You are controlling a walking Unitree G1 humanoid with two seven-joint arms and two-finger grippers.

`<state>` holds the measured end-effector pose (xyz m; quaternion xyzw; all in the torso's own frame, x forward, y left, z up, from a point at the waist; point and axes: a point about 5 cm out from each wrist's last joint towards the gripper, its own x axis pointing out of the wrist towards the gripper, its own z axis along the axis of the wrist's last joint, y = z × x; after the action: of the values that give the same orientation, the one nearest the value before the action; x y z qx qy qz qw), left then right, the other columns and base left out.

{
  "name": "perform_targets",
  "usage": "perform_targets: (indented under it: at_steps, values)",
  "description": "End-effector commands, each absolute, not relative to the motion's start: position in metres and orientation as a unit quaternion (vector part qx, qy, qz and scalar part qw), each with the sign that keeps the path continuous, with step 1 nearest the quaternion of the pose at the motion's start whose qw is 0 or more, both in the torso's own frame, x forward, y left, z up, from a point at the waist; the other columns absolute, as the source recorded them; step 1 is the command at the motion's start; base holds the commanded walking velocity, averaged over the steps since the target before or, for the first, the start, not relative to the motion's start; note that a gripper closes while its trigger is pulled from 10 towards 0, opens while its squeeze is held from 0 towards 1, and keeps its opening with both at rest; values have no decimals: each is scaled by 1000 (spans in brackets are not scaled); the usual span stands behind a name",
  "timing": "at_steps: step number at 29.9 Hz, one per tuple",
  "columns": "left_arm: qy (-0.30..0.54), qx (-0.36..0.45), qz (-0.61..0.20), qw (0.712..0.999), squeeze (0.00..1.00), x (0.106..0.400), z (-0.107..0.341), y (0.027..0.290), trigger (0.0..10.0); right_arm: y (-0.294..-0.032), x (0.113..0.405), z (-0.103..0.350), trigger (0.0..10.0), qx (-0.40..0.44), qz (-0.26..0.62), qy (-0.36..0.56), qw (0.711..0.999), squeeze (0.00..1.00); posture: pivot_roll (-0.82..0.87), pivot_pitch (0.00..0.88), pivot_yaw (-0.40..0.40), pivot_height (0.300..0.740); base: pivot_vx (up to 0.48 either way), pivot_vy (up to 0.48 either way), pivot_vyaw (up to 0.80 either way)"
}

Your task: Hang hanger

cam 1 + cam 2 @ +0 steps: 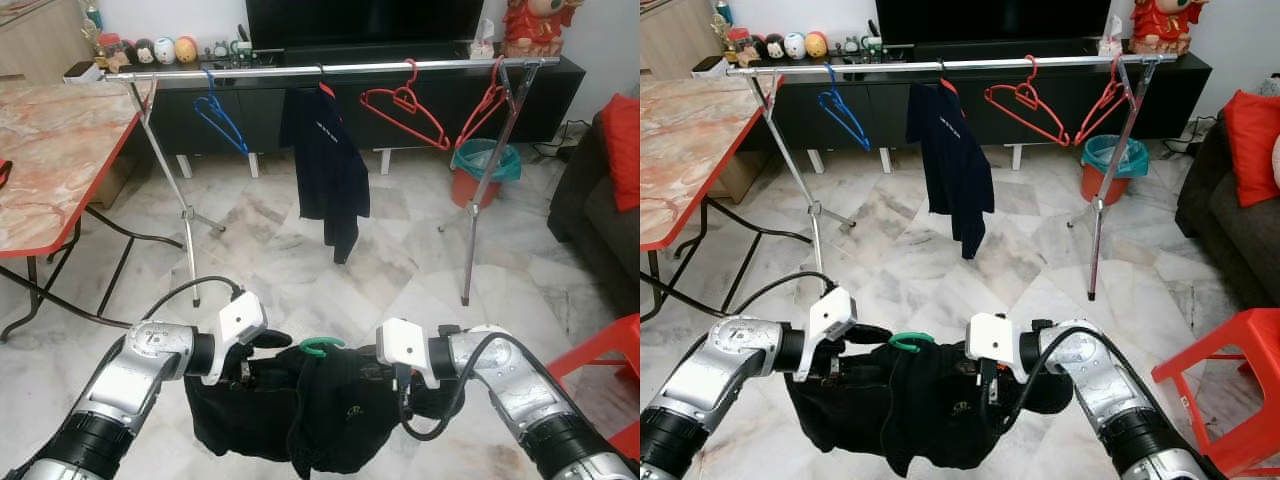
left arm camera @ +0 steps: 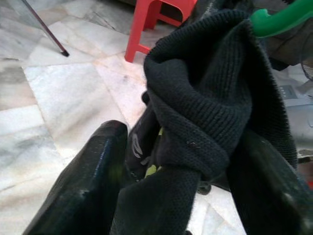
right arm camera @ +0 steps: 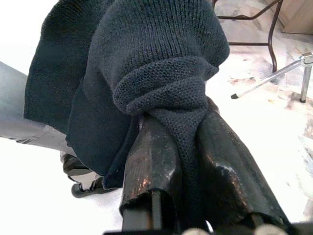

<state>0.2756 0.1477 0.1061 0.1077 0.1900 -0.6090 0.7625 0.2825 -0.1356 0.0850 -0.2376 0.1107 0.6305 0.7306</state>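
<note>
Only the right gripper is clamped on the black sweater [image 1: 300,415] at bottom centre, pinching a bunched shoulder, with the left gripper open around the other. The green hanger [image 1: 320,347] hook pokes up between them. The rail [image 1: 330,68] is way off along the top, so I'd worry the knit slips off the hanger mid-carry.

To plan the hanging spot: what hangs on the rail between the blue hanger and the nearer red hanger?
A dark garment hangs on the rail between the blue hanger and red hanger, in both eye views.
</note>
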Motion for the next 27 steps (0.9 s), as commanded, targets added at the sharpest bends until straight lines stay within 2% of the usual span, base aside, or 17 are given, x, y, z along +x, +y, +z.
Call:
perform_targets:
  at_steps: [1,27]
  values:
    - [195,106,-626,748,0,270,105,144,0,-126,286,97,10000,-240,633,77,732,0,-40,0,71,740,0,0,0]
    - [201,86,-632,744,0,265,107,143,0,-125,287,98,10000,-232,629,72,738,0,-36,2,72,740,0,0,0]
